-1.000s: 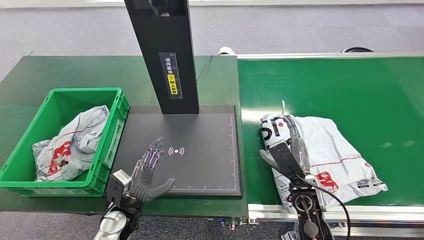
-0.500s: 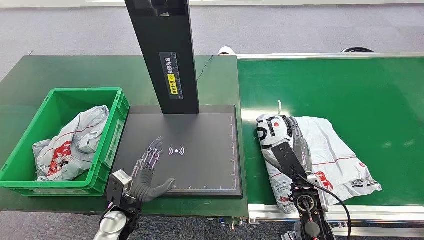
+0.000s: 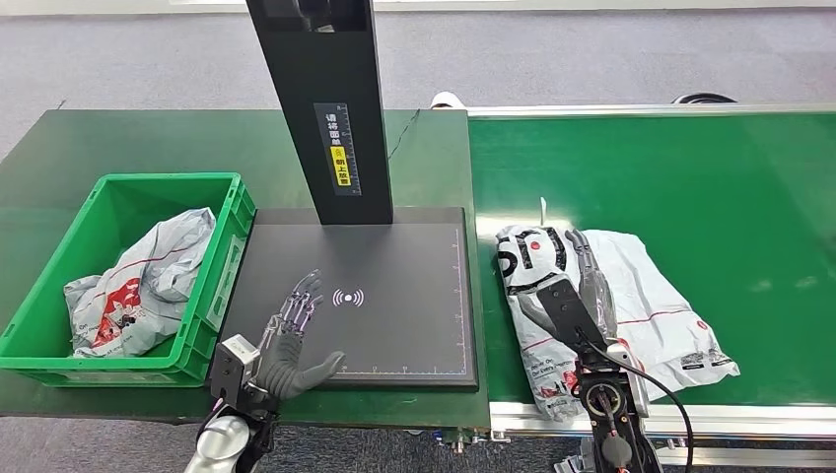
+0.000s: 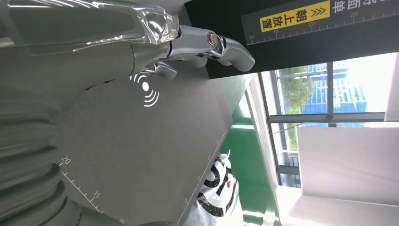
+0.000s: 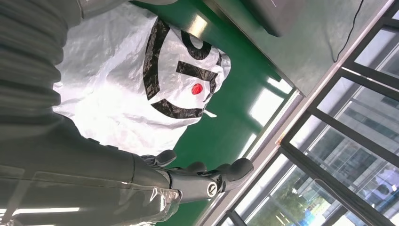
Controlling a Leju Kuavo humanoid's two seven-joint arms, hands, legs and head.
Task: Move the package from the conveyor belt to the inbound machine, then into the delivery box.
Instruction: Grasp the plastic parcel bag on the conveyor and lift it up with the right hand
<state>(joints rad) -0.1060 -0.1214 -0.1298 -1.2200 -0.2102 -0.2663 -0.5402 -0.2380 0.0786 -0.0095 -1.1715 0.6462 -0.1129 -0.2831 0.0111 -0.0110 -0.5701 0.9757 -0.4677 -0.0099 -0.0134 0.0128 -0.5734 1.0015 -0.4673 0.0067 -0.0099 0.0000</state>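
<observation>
While right hand [image 3: 570,296] rested fingers-spread on white poly mailer [image 3: 646,305], seemingly ungripped, bag looked light, soft, slippery; bunched edge best hold. Left hand [image 3: 293,340] spread, empty.

White crumpled poly-mailer package [image 3: 631,296], black-and-red print, lies flat on green conveyor belt [image 3: 710,168], just beside black inbound machine [image 3: 365,296].

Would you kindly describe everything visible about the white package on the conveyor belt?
The package is a crumpled white plastic mailer with bold black lettering, a red dot and red markings. It lies flat on the green conveyor belt, near the belt's edge beside the black scanner platform. The right hand rests on its printed end.
</observation>
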